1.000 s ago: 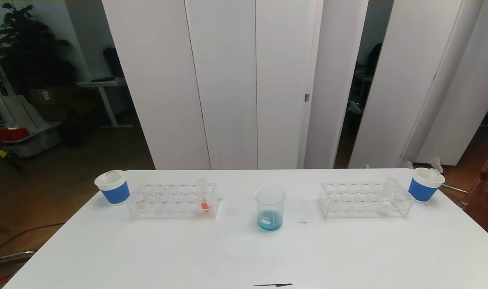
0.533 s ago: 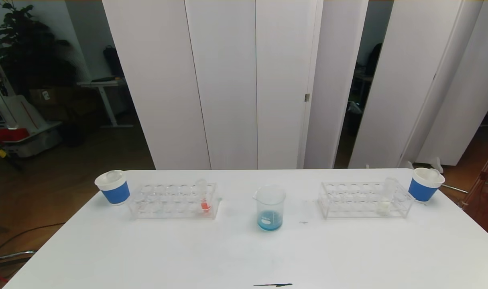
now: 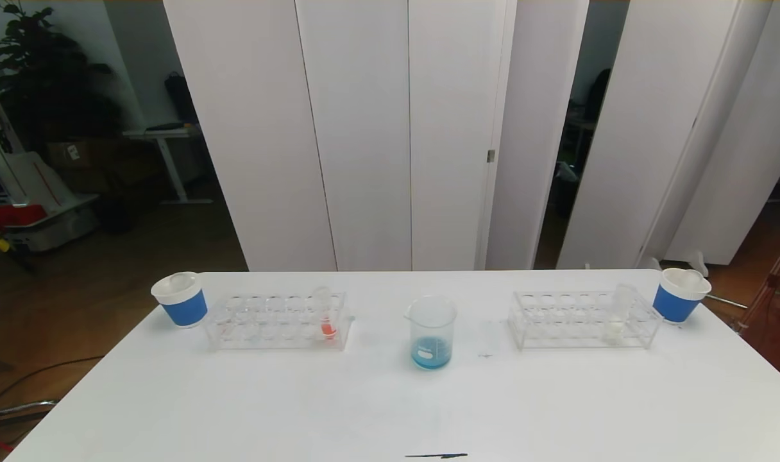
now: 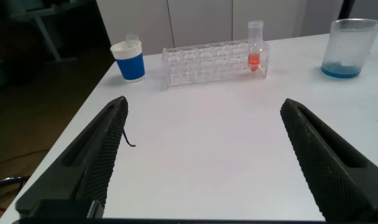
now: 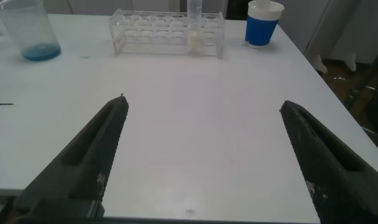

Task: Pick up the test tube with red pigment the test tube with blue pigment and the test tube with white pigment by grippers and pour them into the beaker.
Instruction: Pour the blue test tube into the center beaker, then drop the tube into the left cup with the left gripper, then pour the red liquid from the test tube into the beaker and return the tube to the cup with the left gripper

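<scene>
Beaker point(image 3: 432, 332), mid-bench, blue liquid already at its bottom. Red pigment tube point(image 3: 326, 312) in the rack left of beaker; white pigment tube point(image 3: 616, 310) in the rack right of beaker. Left end effector point(image 4: 201, 158) and right end effector point(image 5: 204, 155): jaws wide apart, empty, well short of beaker. Judged step: blue poured; next, reach for the red or white tube.

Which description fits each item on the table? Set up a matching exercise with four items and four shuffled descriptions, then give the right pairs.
Items:
1. beaker
2. left rack tube
3. right rack tube
4. paper cups

Descriptions:
A. cream-white liquid at the bottom
B. blue sleeve, white rim, at the table's far corners
C. orange-red liquid at the bottom
D. blue liquid at the bottom, between the racks

Pairs: 1-D, 2-C, 3-A, 4-B
</scene>
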`<state>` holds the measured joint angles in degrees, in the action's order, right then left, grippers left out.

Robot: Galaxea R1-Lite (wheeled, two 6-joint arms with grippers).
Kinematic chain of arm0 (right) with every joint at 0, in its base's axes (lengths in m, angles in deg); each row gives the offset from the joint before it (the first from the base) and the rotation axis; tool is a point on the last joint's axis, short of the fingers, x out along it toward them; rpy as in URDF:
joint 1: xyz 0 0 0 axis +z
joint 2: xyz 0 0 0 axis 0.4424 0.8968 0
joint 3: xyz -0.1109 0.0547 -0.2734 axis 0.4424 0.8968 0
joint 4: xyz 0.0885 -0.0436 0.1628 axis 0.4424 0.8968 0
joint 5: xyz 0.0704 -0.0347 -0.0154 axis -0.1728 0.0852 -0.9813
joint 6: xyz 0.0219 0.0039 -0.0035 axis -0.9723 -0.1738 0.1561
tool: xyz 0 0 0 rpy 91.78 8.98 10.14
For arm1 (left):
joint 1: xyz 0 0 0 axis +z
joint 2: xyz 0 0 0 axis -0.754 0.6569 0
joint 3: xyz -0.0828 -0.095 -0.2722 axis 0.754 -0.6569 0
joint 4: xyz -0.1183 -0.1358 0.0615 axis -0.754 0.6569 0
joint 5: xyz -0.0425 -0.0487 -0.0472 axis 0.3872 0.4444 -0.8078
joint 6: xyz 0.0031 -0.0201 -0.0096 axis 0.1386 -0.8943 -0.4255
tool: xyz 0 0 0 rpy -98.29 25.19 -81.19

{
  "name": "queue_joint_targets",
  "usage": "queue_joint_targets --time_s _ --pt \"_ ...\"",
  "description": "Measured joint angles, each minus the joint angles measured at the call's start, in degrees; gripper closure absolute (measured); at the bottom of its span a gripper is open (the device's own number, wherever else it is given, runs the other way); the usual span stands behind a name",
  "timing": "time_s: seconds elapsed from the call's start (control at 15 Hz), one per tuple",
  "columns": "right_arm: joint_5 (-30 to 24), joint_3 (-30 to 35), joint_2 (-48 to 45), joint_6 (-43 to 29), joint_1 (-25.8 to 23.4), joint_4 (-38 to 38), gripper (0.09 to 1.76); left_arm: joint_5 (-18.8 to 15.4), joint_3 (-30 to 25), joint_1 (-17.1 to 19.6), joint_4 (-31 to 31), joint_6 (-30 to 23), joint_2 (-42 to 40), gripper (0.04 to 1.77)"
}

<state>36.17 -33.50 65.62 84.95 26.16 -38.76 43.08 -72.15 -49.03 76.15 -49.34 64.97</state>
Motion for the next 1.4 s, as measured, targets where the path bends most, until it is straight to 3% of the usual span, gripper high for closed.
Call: queue_joint_targets --time_s 0.07,1.4 --pt "0.01 0.00 -0.02 0.02 -0.01 0.00 0.10 -0.13 -0.30 0.00 2.27 -0.60 0.00 0.06" --pt "0.04 0.00 -0.02 0.02 0.00 0.00 0.10 0.11 -0.46 0.00 2.33 -1.27 0.02 0.06"
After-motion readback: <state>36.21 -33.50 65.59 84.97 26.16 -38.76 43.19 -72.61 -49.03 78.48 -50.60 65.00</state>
